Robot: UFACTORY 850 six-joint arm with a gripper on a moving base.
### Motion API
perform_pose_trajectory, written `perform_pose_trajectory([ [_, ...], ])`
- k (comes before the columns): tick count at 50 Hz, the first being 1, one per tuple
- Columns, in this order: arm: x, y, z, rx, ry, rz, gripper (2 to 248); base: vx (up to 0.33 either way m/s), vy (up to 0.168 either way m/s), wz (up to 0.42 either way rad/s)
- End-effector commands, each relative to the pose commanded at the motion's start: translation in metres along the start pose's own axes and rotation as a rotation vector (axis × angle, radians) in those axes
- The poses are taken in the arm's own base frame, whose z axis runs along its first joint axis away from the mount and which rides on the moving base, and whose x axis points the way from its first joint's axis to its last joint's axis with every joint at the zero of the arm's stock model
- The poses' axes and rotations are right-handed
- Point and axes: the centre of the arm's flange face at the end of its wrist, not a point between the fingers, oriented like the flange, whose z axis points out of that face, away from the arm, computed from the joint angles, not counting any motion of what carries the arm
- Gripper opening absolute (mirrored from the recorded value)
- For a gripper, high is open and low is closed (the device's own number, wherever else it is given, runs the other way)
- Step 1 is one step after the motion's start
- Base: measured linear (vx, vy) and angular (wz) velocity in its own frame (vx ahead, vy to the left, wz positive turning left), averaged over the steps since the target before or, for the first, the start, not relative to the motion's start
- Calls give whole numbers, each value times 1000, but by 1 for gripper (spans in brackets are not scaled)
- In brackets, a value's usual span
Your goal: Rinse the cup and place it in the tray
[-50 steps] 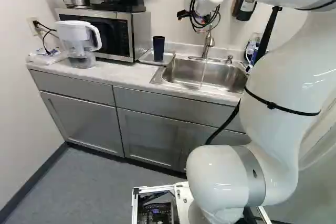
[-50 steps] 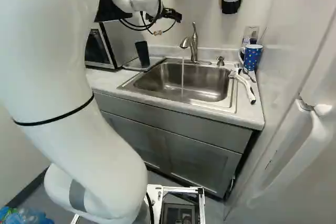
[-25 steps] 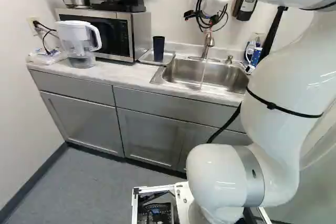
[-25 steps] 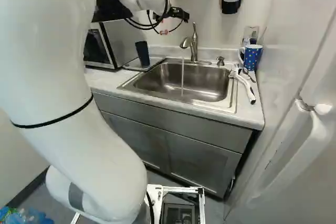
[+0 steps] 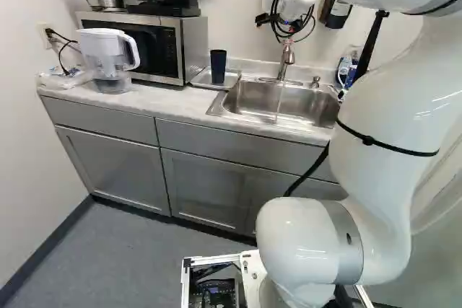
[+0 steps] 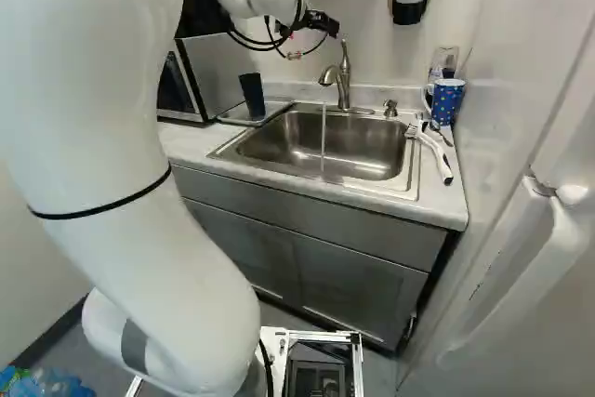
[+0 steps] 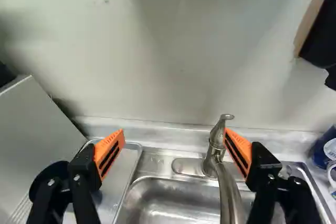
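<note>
Black hand [image 6: 305, 26] hangs open near the faucet [image 6: 344, 81].

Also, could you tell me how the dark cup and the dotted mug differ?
The dark cup is plain, while the dotted mug is blue with spots. The cup is slimmer and shows no handle; the mug has one. The cup stands on the tray, the mug on the other side of the sink. Both are outside the sink.
</note>
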Motion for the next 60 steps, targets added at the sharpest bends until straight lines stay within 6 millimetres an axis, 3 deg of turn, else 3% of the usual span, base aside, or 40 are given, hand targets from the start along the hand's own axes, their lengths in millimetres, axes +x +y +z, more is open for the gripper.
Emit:
perform_pose_trajectory([
  [30, 10, 16, 34, -25, 9, 8, 247, 0, 0, 0],
  [60, 17, 12, 64, -18, 18, 6, 247, 0, 0, 0],
])
